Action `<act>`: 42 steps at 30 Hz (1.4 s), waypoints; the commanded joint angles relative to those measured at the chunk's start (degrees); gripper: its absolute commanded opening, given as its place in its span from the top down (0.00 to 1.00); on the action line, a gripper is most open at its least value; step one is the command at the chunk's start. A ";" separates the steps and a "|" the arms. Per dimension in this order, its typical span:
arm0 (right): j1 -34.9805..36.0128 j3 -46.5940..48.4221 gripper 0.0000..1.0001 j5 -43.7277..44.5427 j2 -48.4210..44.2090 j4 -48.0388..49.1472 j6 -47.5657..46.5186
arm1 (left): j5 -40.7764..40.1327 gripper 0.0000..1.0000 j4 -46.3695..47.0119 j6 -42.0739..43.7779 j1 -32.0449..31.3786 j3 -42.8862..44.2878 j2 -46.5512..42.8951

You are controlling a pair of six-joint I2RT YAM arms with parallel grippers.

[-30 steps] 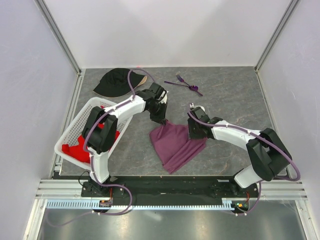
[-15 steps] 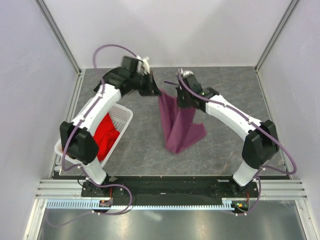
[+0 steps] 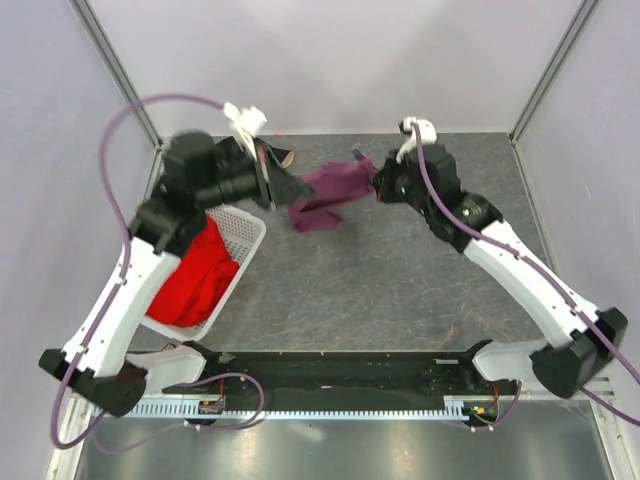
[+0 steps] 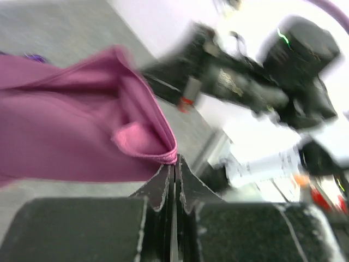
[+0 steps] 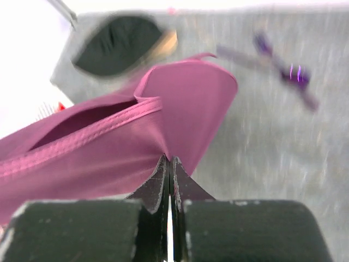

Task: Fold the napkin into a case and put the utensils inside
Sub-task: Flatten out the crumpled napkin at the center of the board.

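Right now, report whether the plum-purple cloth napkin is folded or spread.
Bunched, not folded: the napkin hangs pinched between left gripper and right gripper.

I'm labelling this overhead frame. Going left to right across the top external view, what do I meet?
Red cloth in the white basket → left gripper → napkin → right gripper.

The table [image 3: 400, 290] lies open at centre and right; the basket [image 3: 250, 226] blocks the left, the napkin [image 3: 330, 186] the far middle.
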 commanded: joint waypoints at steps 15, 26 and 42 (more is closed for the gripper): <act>-10.79 -38.78 1.00 16.25 -5.95 -0.81 15.87 | -23.38 0.98 28.15 -22.07 -45.08 -41.04 7.38; -13.35 -36.32 0.33 22.23 -4.90 -2.65 9.47 | -27.79 0.11 11.29 -11.08 -37.06 -31.27 5.41; -13.35 -23.13 0.12 21.44 3.46 -4.42 3.39 | -24.78 0.22 -5.77 -0.27 -13.28 0.78 34.92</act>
